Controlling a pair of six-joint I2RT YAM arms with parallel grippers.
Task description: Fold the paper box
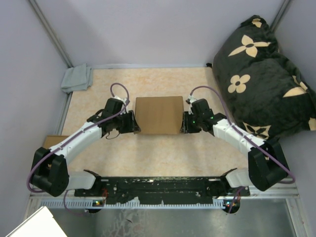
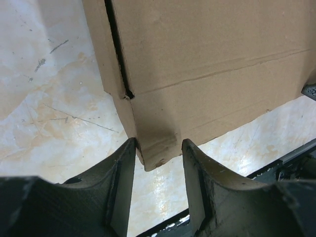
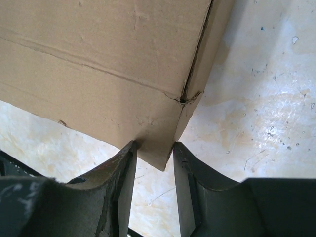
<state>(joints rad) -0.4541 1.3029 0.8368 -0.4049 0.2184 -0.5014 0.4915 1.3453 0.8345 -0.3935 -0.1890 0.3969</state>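
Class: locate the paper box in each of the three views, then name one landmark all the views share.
Top external: paper box in the middle of the table.
Left wrist: upper right, its corner between the left tool fingers.
Right wrist: upper left, its corner between the right tool fingers.
Shared landmark: the marbled beige table.

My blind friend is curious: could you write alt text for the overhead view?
From above, the robot's left gripper and right gripper reach inward to opposite sides of a brown paper box lying on a beige table. A grey cloth sits at the far left corner, a black flowered cushion at the far right.
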